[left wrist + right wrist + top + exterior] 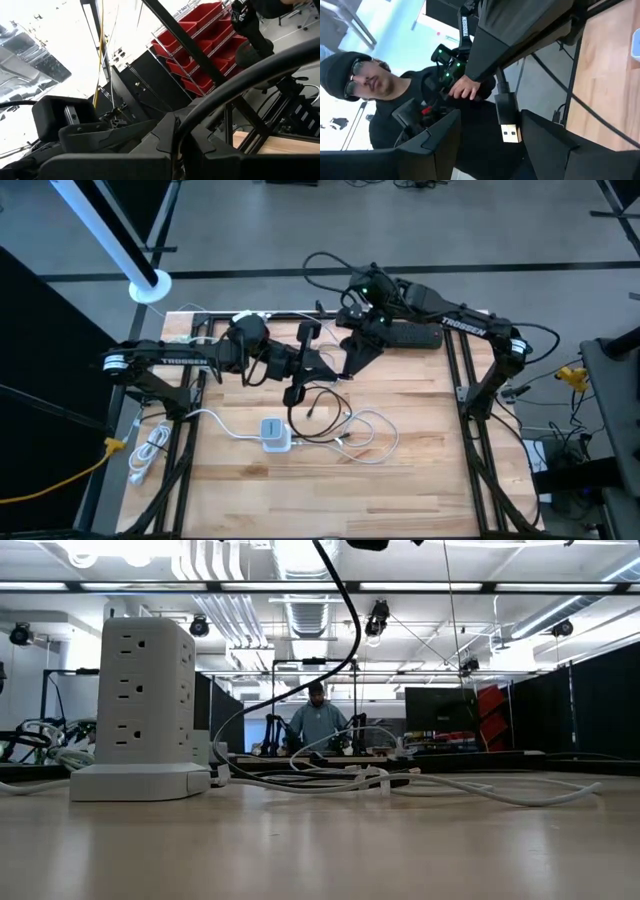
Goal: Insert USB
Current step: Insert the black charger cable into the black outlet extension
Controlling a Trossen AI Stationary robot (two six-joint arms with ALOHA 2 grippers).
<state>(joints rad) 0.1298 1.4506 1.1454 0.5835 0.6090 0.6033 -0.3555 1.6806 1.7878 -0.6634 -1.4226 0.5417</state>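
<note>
The plug is not in yet. Both arms are up above the far half of the table (420, 480), meeting near its middle, and the black cable (318, 402) hangs down between them to a tangle on the wood. In the right wrist view the USB plug (510, 131) shows with its metal end bare, sitting in the gap between that arm's two dark fingers (555, 145); the right claw (345, 372) looks open around it, not pinching it. The left claw (318, 365) seems to clamp the black cable, which runs straight through its fingers in its own wrist view, so I judge it is the one carrying the lead.

The white power tower (145, 705) stands on the table to the near side of the arms, among white cables (365, 435). So gripping the plug with the right claw, lining up and pushing home are all left.

Which socket is meant I cannot tell; no USB port shows on the tower's visible faces. A person (385, 95) sits beyond the table, a hand (465, 89) on some equipment.
</note>
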